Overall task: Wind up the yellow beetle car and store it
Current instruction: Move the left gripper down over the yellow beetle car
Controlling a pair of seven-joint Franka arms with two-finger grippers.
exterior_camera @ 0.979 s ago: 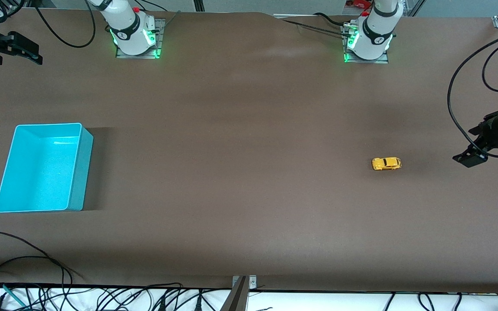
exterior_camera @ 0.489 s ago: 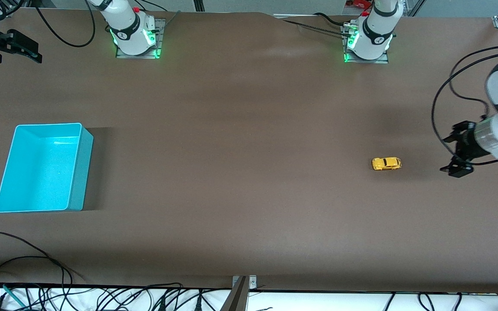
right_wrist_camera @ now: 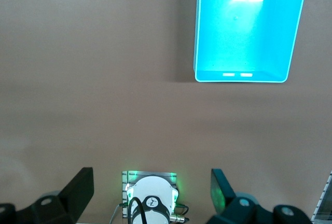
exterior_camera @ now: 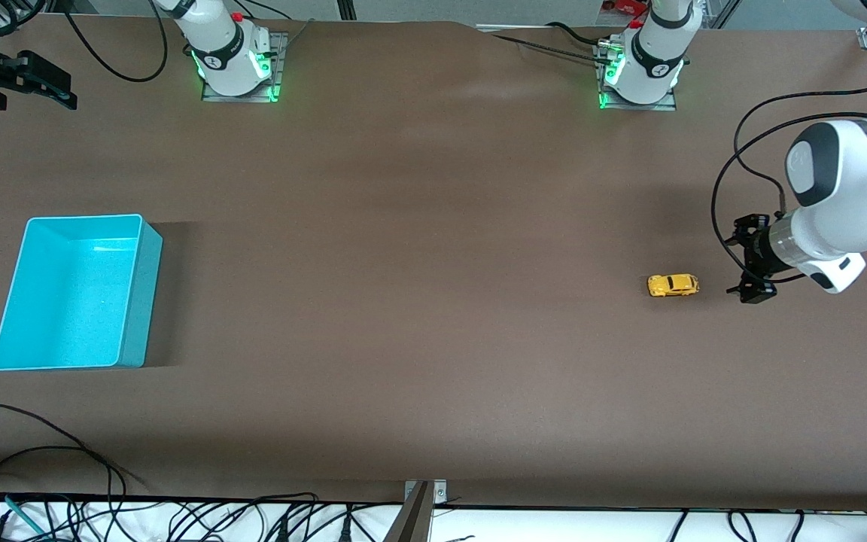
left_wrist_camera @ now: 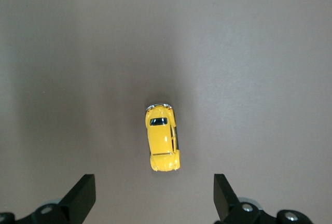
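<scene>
On table, turquoise bin (exterior_camera: 72, 293), yellow beetle car (exterior_camera: 673, 285) outside

**No legible writing**

No word, number or brand can be read on anything in these views. The two arm bases (exterior_camera: 236, 64) (exterior_camera: 640, 71) each carry a small round dark emblem, too small to make out. The car (exterior_camera: 673, 285) and the bin (exterior_camera: 132, 301) bear no readable markings.
</scene>
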